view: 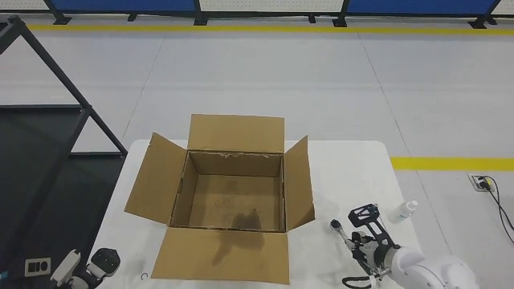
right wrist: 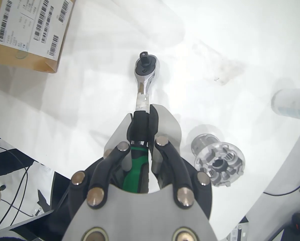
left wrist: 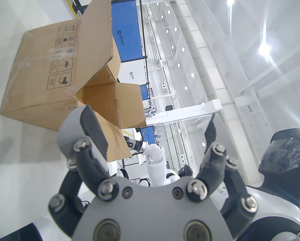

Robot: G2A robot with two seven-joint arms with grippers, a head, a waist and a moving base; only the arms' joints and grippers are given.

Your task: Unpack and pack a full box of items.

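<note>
An open cardboard box [view: 238, 197] stands in the middle of the white table [view: 345, 168], all flaps spread and its inside bare. My right gripper [right wrist: 142, 116] is shut on the green and black handle of a ratchet wrench [right wrist: 144, 67], whose head rests low over the table right of the box. In the top view this gripper [view: 359, 245] is at the table's near right. My left gripper [left wrist: 152, 132] is open and holds nothing; it sits low by the table's near left corner, tilted up towards the box [left wrist: 52, 76].
A round metal hub [right wrist: 218, 160] lies on the table close beside the right gripper. A white bottle [view: 404, 210] lies farther right, near the table edge. A dark metal rack [view: 48, 152] stands left of the table.
</note>
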